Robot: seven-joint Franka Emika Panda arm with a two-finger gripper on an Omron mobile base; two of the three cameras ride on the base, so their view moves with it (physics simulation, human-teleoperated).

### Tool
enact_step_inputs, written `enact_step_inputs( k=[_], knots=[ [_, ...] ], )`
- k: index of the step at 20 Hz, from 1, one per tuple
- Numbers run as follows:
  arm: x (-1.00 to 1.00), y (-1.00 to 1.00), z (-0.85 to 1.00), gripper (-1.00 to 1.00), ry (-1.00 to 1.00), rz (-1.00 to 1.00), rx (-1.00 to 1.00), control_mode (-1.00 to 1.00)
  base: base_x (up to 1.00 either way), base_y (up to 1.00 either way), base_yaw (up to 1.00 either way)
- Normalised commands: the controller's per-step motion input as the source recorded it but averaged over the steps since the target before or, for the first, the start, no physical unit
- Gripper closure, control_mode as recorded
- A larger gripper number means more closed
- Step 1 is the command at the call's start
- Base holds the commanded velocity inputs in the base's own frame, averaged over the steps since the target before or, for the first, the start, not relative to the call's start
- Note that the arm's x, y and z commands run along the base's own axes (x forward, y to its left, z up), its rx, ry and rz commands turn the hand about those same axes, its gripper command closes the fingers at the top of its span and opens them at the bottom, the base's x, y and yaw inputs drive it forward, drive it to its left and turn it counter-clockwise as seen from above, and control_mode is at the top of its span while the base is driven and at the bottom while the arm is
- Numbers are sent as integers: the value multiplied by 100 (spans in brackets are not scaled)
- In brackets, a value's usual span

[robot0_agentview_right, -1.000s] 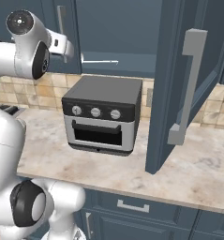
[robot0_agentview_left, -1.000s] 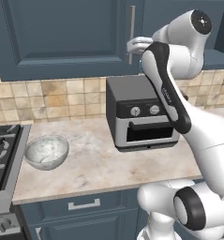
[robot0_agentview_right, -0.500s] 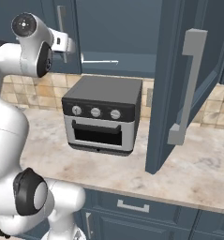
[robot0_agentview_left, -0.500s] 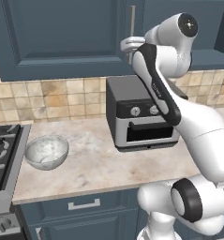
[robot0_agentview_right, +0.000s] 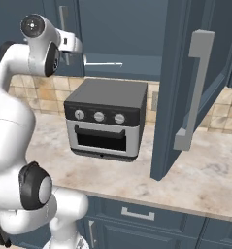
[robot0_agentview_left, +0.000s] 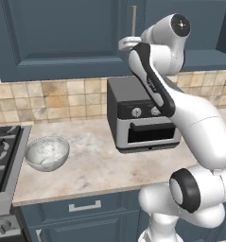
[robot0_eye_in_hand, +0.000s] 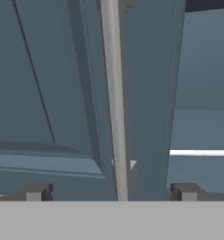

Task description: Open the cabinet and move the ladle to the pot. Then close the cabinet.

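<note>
The cabinet [robot0_agentview_right: 122, 34] is seen on the wall above the desk [robot0_agentview_left: 100, 163], its right door [robot0_agentview_right: 190, 87] swung wide open with the long silver handle [robot0_agentview_right: 192, 92] facing out, while the left door [robot0_agentview_left: 62, 38] is shut. Inside the open half, a thin pale object is glimpsed on the shelf [robot0_agentview_right: 104, 63]; what it is cannot be told. The gripper [robot0_eye_in_hand: 111, 192] is raised to the left door's vertical bar handle [robot0_eye_in_hand: 114, 93], and the jaws are spread wide, one fingertip [robot0_eye_in_hand: 36, 192] on each side of the bar, nothing held. Below, a black toaster oven [robot0_agentview_left: 143, 120] is set against the tiled wall. A glass bowl [robot0_agentview_left: 47, 153] is placed to its left, near the stove [robot0_agentview_left: 3, 156].
</note>
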Motion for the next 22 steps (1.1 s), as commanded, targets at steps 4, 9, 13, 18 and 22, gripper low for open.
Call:
enact_step_inputs(
  k=[4, 9, 13, 18, 22],
  knots=[
    [36, 0, -3, -100, 0, 0, 0, -100, 0, 0, 0],
    [38, 0, -6, -100, 0, 0, 0, -100, 0, 0, 0],
    [36, 0, -10, -100, 0, 0, -1, -100, 0, 0, 0],
    [34, 0, -11, -100, 0, 0, 0, -100, 0, 0, 0],
    [33, 0, -10, -100, 0, 0, 0, -100, 0, 0, 0]
  ],
)
